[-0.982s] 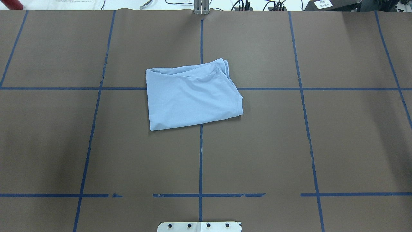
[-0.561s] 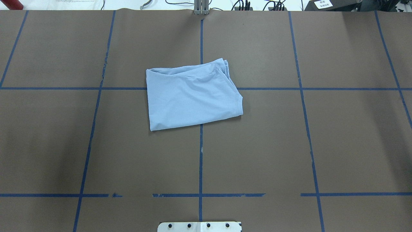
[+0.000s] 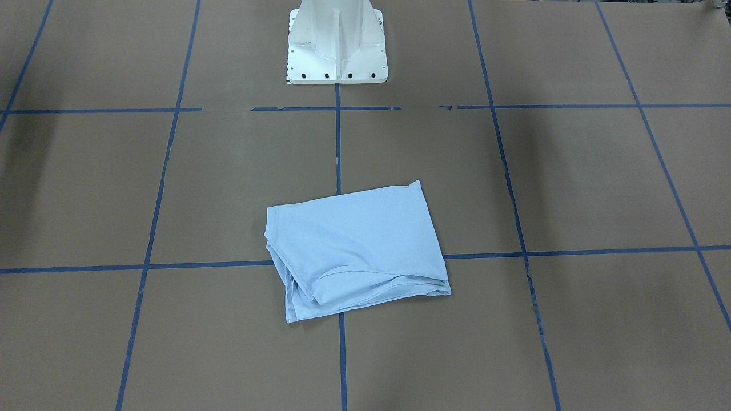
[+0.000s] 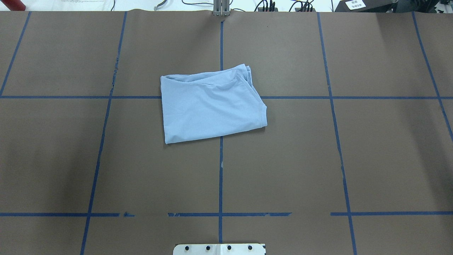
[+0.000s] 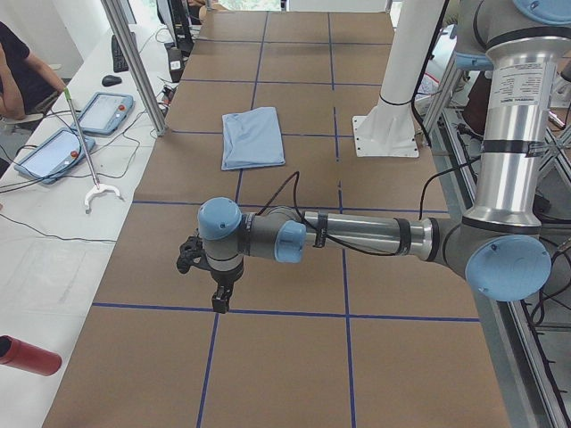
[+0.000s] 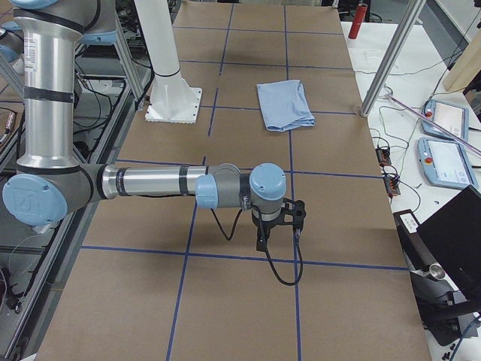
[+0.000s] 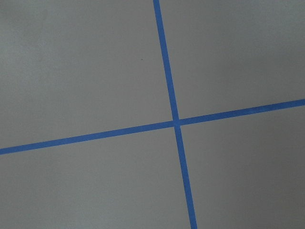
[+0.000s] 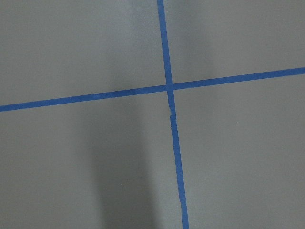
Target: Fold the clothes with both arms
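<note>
Lying folded, T-shirt (image 4: 212, 108) edges free on table (image 4: 300, 166).

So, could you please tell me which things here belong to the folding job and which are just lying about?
Job: folded light-blue T-shirt; left arm; right arm.
Lying about: red cylinder; touchscreen tablets; hooked stick; white pedestal.

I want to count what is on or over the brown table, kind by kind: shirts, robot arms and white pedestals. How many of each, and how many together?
blue shirt: 1
robot arms: 2 (left arm, right arm)
white pedestal: 1
total: 4
</note>
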You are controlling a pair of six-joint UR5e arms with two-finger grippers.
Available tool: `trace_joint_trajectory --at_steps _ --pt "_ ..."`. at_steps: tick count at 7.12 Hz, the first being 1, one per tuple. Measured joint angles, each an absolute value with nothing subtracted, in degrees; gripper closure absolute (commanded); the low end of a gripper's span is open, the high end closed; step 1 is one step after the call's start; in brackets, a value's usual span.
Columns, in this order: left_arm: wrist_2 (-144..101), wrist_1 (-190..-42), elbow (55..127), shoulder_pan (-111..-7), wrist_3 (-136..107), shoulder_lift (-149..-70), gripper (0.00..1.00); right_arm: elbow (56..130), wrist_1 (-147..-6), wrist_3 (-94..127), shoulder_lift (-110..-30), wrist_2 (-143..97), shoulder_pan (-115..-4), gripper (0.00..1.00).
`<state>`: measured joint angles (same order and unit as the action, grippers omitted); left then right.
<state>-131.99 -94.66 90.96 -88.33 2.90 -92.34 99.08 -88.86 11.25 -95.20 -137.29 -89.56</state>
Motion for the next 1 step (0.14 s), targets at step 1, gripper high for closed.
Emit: trace_joint_trajectory --at_steps 1 --pt "-132.49 -94.66 90.97 -88.33 2.90 -92.32 0.00 99.07 -88.86 11.27 -95.19 -137.29 -89.56 0.00"
